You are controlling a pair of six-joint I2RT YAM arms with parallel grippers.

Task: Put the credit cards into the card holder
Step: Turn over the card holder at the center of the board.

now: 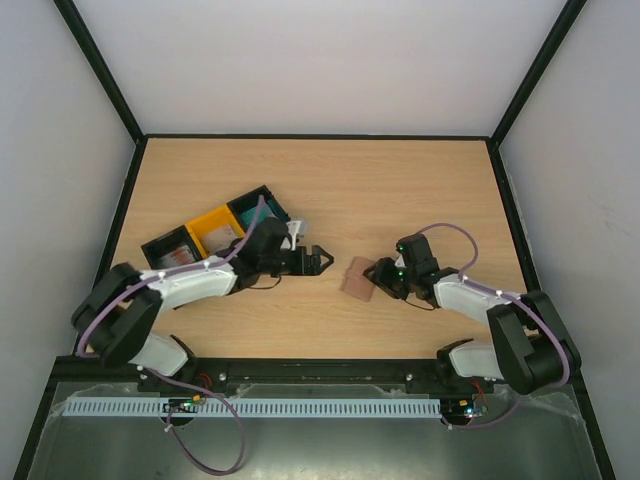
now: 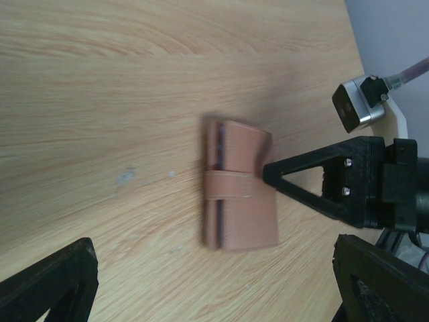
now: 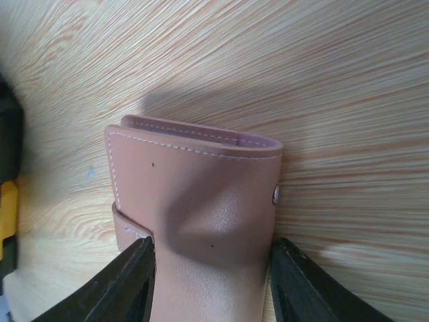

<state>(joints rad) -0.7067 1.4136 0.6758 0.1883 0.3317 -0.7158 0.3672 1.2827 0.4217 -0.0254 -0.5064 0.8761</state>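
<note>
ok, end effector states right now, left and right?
Left end effector: open, empty.
Right end effector: clamped on the card holder, one finger on each side.

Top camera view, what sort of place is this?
Likely a robot lab test cell: a wooden table boxed in by plain white walls, a left arm and right arm bolted at its near edge, with sorting trays and a card holder laid out.

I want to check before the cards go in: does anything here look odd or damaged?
No, the card holder looks intact. Its cover is dark in the middle where the right gripper casts its shadow, but it looks flat. Nothing else stands out.
</note>
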